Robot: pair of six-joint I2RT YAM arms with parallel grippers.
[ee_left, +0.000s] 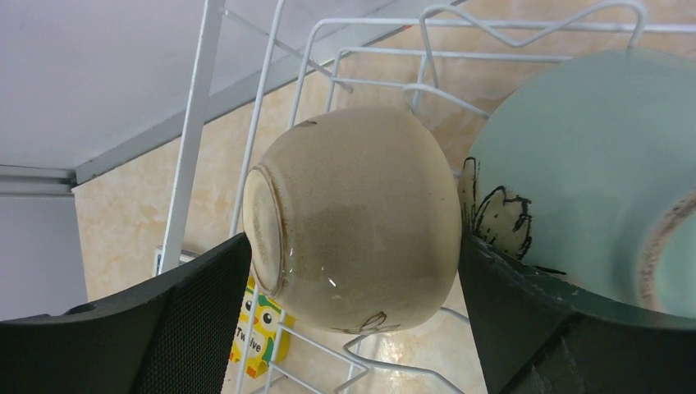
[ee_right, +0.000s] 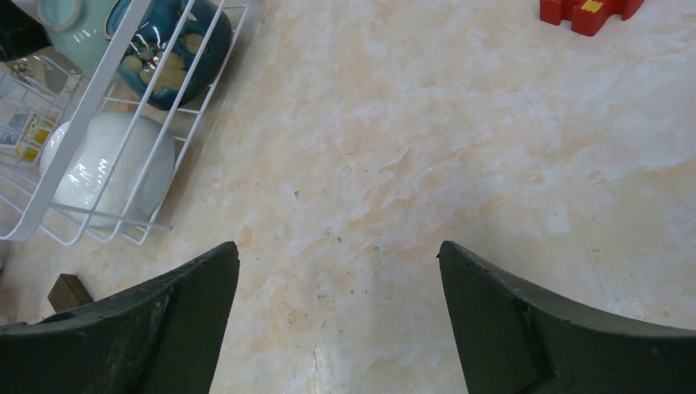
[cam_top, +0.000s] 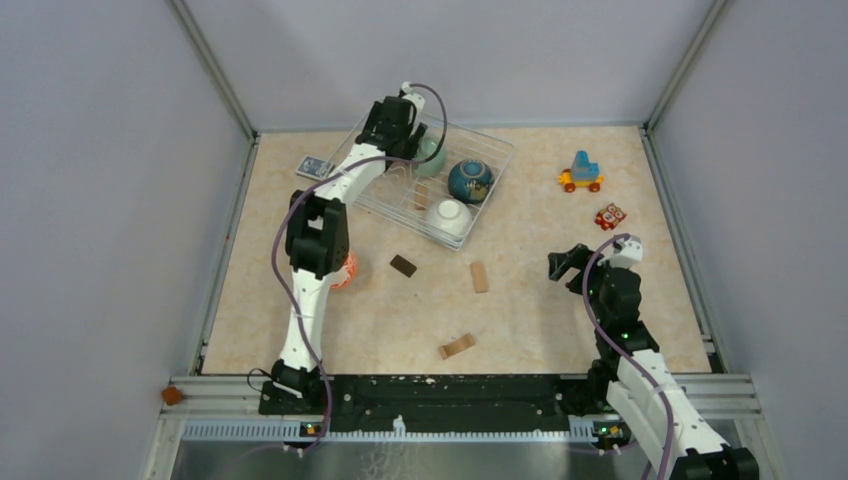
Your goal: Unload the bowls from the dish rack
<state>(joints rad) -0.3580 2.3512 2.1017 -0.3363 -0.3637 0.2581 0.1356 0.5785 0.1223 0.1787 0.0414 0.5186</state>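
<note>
The dish rack (cam_top: 490,150) stands at the back of the table. In it are a mint green bowl (cam_top: 432,156), a dark blue bowl (cam_top: 469,181) and a white bowl (cam_top: 449,217). My left gripper (cam_top: 402,128) reaches into the rack's back left corner. Its jaws (ee_left: 353,246) are open, one on each side of a beige bowl (ee_left: 361,213) that lies on its side on the wires, with the mint bowl (ee_left: 591,156) just right of it. An orange-red patterned bowl (cam_top: 346,270) sits on the table, half hidden by the left arm. My right gripper (cam_top: 568,263) hovers open over bare table (ee_right: 336,254).
A toy (cam_top: 581,173) and a red block (cam_top: 610,216) lie at the back right. A brown block (cam_top: 403,265), a wooden block (cam_top: 479,276) and another wooden piece (cam_top: 457,346) lie mid-table. A card (cam_top: 314,167) lies left of the rack.
</note>
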